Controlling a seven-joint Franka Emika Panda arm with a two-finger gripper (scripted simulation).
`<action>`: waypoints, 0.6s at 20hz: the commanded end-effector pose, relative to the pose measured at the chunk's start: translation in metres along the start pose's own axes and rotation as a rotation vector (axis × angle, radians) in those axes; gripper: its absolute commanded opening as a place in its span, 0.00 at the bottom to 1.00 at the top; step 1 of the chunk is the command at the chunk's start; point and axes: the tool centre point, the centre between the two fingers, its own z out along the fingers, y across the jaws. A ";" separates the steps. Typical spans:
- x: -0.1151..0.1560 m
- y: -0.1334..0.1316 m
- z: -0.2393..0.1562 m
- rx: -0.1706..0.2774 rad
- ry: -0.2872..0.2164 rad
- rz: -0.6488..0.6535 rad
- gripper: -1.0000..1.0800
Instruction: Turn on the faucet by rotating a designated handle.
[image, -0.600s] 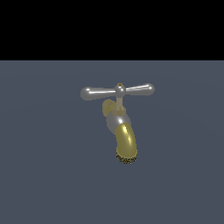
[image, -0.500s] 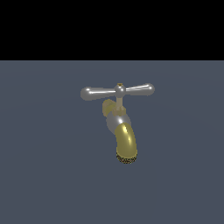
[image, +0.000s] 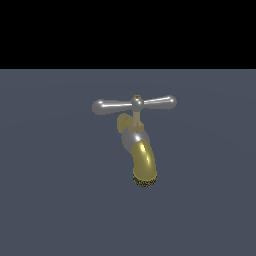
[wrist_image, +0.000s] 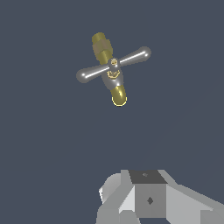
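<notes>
Wrist view: faucet standing alone on grey floor, handle crosswise above spout, well apart from gripper. Finger opening hidden, cannot tell. Best approach: descend beside one bulbous end, then push sideways around hub.

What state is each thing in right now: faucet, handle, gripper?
faucet: standing on the grey floor, brass spout curving down to its dark mesh tip, no water visible.
handle: crossbar lying roughly level across the exterior view, untouched, nothing gripping either bulbous end.
gripper: only its grey body shows in the wrist view, well away from the faucet; fingers not visible, so open or shut cannot be told.
</notes>
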 end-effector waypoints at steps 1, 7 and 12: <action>0.002 -0.005 0.007 0.000 -0.001 0.027 0.00; 0.011 -0.024 0.030 0.001 -0.003 0.125 0.00; 0.023 -0.043 0.055 0.001 -0.006 0.231 0.00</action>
